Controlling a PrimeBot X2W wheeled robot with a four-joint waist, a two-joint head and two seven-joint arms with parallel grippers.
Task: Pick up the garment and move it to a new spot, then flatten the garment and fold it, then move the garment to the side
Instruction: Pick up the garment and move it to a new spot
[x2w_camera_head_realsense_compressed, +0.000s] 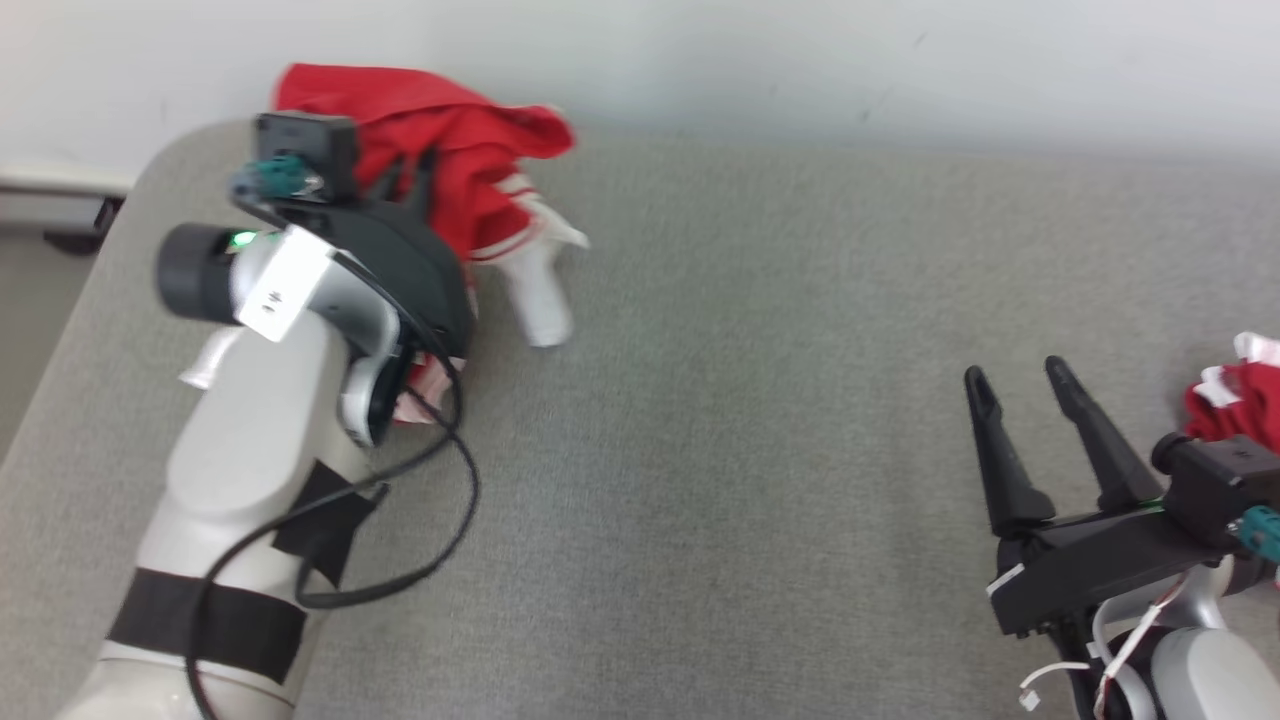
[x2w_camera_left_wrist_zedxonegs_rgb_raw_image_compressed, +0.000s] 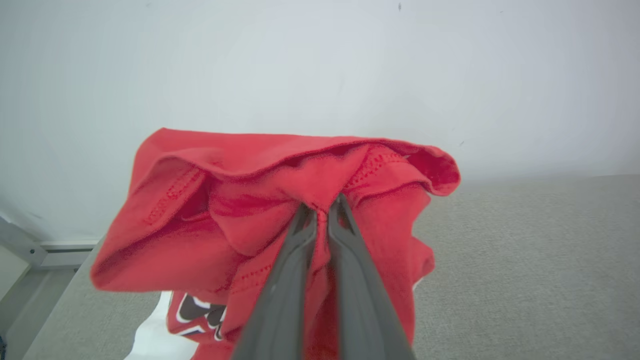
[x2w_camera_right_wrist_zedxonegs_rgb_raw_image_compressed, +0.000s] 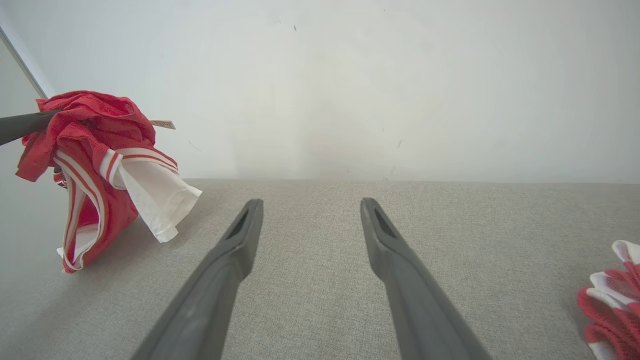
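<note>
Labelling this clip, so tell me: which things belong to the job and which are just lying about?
In the job: red garment; left gripper, shut on it; right gripper, open.
Lying about: red-and-white cloth at the table's right side.

Red, white-striped garment (x2w_camera_head_realsense_compressed: 470, 170); grey table (x2w_camera_head_realsense_compressed: 720, 420)

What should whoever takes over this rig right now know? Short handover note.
Left tool: shut on the bunched red and white fabric garment, held up at the far left of the grey fabric tabletop.
Right tool: open, empty, over the tabletop's right side.
A second red and white cloth lies at the right edge.
Done: garment grasped and raised.
Left: set it down at a new spot, flatten, fold, move aside.
</note>
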